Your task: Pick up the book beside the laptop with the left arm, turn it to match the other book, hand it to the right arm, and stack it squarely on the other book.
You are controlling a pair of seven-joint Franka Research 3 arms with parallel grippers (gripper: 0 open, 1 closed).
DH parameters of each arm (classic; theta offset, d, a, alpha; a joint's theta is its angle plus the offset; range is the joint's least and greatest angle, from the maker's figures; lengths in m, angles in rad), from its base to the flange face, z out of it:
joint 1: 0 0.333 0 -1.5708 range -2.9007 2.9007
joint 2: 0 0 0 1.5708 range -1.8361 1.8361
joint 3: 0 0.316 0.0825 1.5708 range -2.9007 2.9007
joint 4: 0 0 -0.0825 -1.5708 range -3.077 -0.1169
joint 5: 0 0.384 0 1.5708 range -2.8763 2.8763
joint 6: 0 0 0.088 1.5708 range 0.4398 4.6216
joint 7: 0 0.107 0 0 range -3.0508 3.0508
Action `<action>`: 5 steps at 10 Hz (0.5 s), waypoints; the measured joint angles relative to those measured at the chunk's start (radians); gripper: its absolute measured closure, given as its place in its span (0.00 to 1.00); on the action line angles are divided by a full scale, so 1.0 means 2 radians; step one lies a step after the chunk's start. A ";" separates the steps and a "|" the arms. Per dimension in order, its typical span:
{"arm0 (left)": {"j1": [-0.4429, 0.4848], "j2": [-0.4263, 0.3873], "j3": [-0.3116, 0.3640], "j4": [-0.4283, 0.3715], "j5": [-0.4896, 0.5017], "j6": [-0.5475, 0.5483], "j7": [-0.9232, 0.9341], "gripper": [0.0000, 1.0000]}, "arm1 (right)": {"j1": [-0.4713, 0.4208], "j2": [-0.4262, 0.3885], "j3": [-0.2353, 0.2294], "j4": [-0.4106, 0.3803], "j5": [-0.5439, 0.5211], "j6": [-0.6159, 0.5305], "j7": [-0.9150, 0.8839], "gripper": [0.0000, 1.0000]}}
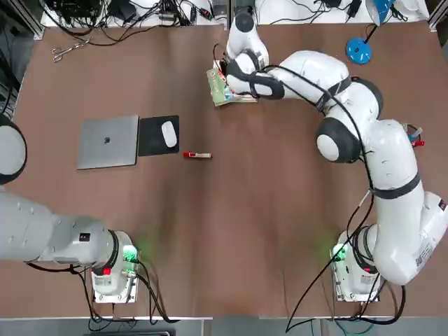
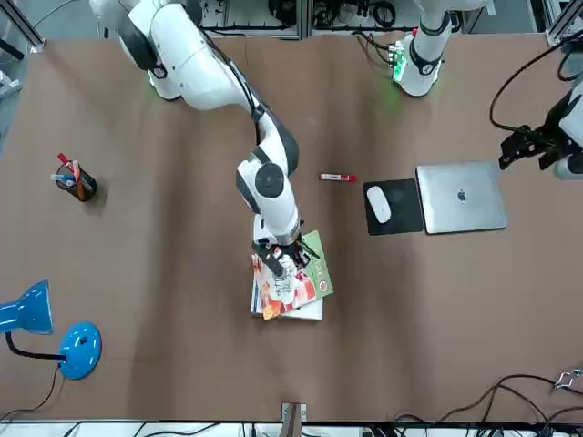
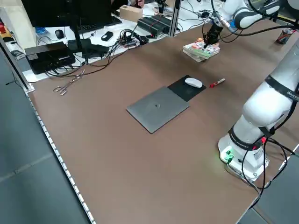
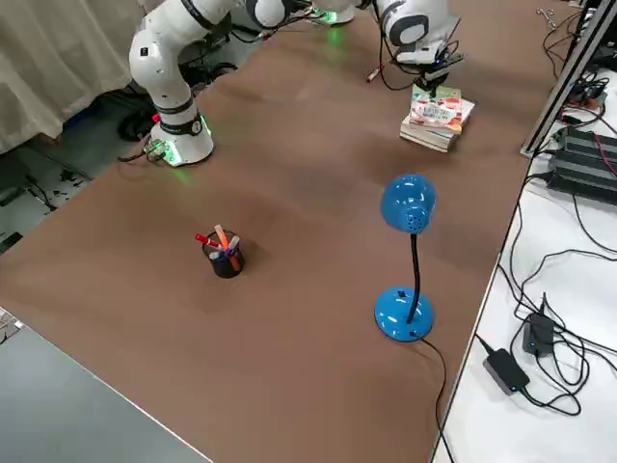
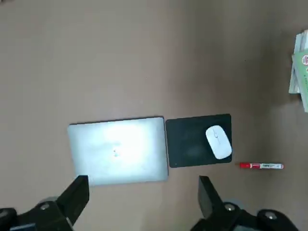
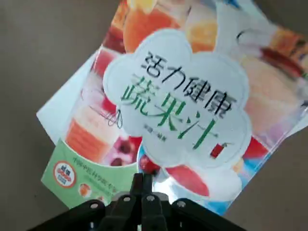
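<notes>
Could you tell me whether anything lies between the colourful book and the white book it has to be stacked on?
Nothing visible does: the book already lies on the other book, skewed rather than square, with the right gripper shut at its cover.

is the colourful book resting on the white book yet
Touching. The front view shows the book lying skewed on the other book, whose white edge shows underneath; the right side view shows no gap between them.

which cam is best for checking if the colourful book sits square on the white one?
Front view: the colourful book lies skewed on the white book, right gripper above. Right wrist view fills with its cover; the top view hides most of it behind the arm.
</notes>
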 joint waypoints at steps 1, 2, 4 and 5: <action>0.000 0.001 0.001 0.001 0.000 0.003 0.005 0.00 | 0.006 0.001 0.000 0.000 0.000 0.002 -0.001 1.00; 0.000 0.002 0.001 0.002 0.000 0.004 0.005 0.00 | 0.010 0.001 0.000 0.000 0.000 0.002 -0.002 1.00; 0.000 0.002 0.000 0.002 -0.002 0.004 -0.002 0.00 | 0.012 0.006 -0.001 0.000 0.000 0.001 -0.002 1.00; 0.000 0.002 -0.004 0.002 -0.002 0.004 -0.012 0.00 | 0.012 0.011 -0.001 0.000 0.000 0.009 -0.002 1.00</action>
